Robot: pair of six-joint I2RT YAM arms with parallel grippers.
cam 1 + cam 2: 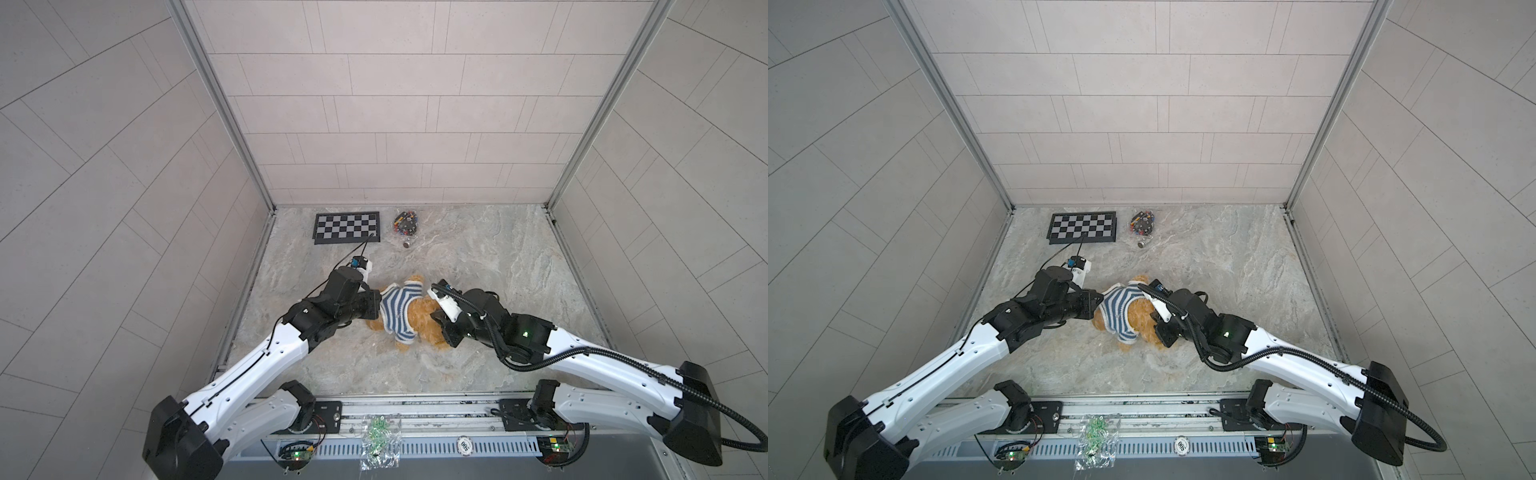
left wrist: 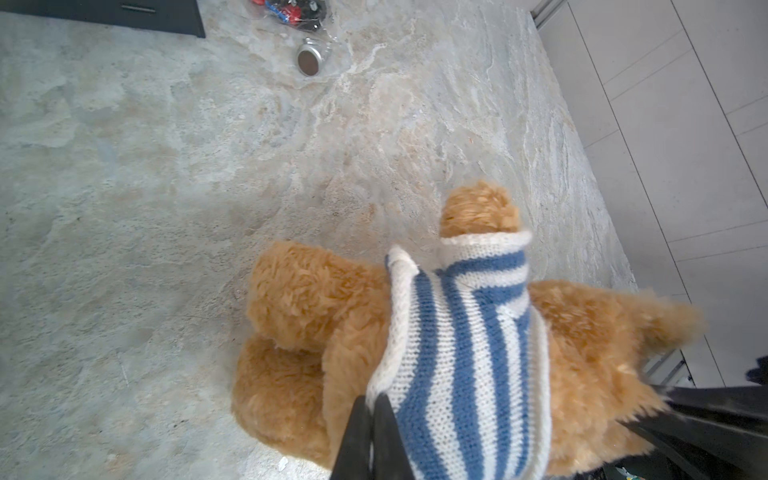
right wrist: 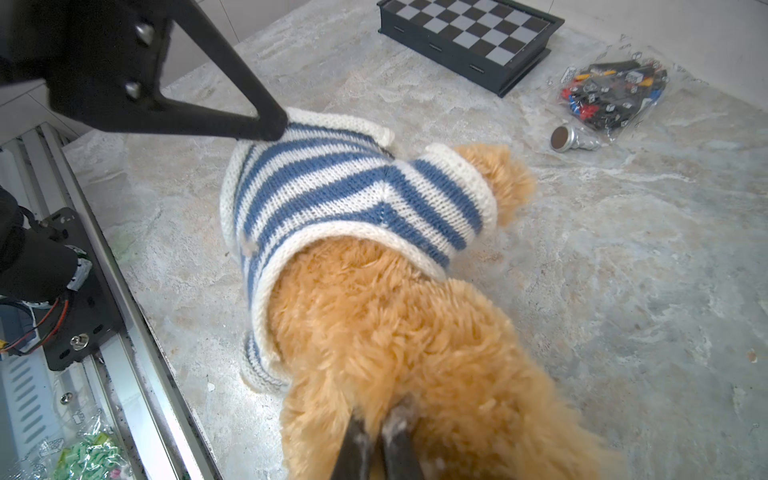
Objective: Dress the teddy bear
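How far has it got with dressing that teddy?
Mostly done: the striped sweater covers the upper body of the teddy bear, with one paw out of a sleeve. In hand: the left hand pinches the sweater's white edge; the right hand grips fur at the head end. Left, probably: tugging the sweater straight; the other sleeve is hard to see.

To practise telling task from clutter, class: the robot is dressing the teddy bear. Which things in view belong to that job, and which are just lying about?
Belong to the job: teddy bear; striped shirt; left gripper, shut on the shirt's edge; right gripper, shut on the bear's fur.
Lying about: chessboard; bag of small parts; metal cylinder; bag of green bits.
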